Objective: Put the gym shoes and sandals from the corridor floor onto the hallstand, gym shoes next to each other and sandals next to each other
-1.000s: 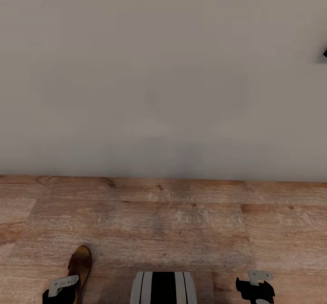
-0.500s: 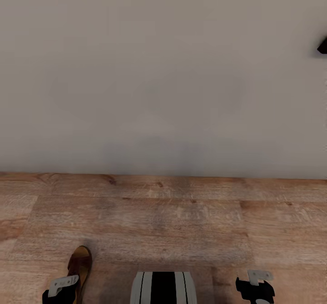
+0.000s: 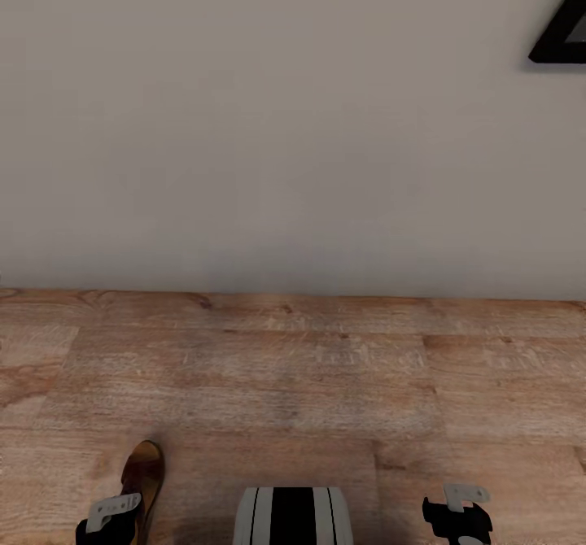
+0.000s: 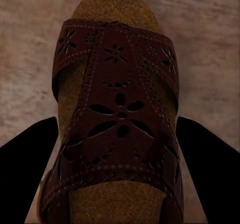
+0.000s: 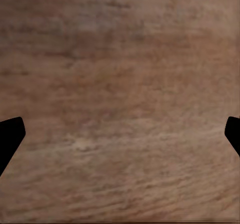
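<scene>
One brown sandal (image 3: 145,472) with a tan insole and a dark perforated strap sits at the lower left of the head view, toe pointing away from me. My left gripper (image 3: 107,522) is shut on the sandal (image 4: 117,119), with a black finger (image 4: 25,151) on each side of its heel half. Beside my trunk, my right gripper (image 3: 457,514) is open and holds nothing. Bare wood planks of the corridor floor (image 5: 120,83) lie between its fingertips (image 5: 10,134). The gym shoes and the hallstand are out of view.
A plain grey-beige wall (image 3: 285,122) stands straight ahead and meets the corridor floor (image 3: 293,366) across the whole picture. A dark picture frame (image 3: 561,32) hangs at the wall's upper right. My trunk (image 3: 293,516) shows at the lower middle.
The camera has moved: more floor shows in front of the wall, and the dark frame has come further into view. Grippers and sandal keep their places in the picture.
</scene>
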Robot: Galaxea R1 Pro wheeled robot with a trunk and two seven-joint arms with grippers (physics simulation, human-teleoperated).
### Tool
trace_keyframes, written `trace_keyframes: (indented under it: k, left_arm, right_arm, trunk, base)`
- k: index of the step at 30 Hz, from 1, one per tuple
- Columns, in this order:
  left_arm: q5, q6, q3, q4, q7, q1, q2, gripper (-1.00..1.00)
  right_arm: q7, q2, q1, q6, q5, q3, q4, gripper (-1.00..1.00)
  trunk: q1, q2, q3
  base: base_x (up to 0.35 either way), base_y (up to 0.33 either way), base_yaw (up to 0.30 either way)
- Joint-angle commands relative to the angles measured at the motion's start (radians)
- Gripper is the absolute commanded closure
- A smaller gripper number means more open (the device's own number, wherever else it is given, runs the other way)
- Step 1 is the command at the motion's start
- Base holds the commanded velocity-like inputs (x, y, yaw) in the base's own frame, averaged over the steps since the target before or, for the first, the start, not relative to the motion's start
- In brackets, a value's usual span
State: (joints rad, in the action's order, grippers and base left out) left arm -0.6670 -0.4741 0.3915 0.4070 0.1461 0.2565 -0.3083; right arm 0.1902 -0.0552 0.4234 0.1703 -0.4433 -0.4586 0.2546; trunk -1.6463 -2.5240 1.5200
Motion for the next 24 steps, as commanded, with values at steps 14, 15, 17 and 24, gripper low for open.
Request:
trace_keyframes:
  k: [14, 15, 17, 24]
  left_arm:
    - [0.000, 0.000, 0.000, 0.000, 0.000, 0.000, 0.000, 1.00]
    - [0.000, 0.000, 0.000, 0.000, 0.000, 0.000, 0.000, 1.00]
    - [0.000, 0.000, 0.000, 0.000, 0.000, 0.000, 0.000, 1.00]
    - [0.000, 0.000, 0.000, 0.000, 0.000, 0.000, 0.000, 1.00]
  right_arm:
    - [0.000, 0.000, 0.000, 0.000, 0.000, 0.000, 0.000, -1.00]
    - [0.000, 0.000, 0.000, 0.000, 0.000, 0.000, 0.000, -1.00]
    - [0.000, 0.000, 0.000, 0.000, 0.000, 0.000, 0.000, -1.00]
    - [0.000, 0.000, 0.000, 0.000, 0.000, 0.000, 0.000, -1.00]
  trunk:
    - [0.000, 0.000, 0.000]
    - [0.000, 0.000, 0.000]
    - [0.000, 0.000, 0.000]
    - [0.000, 0.000, 0.000]
  base:
    - [-0.023, 0.000, 0.000]
    - [-0.003, 0.000, 0.000]
    - [-0.002, 0.000, 0.000]
    - [-0.001, 0.000, 0.000]
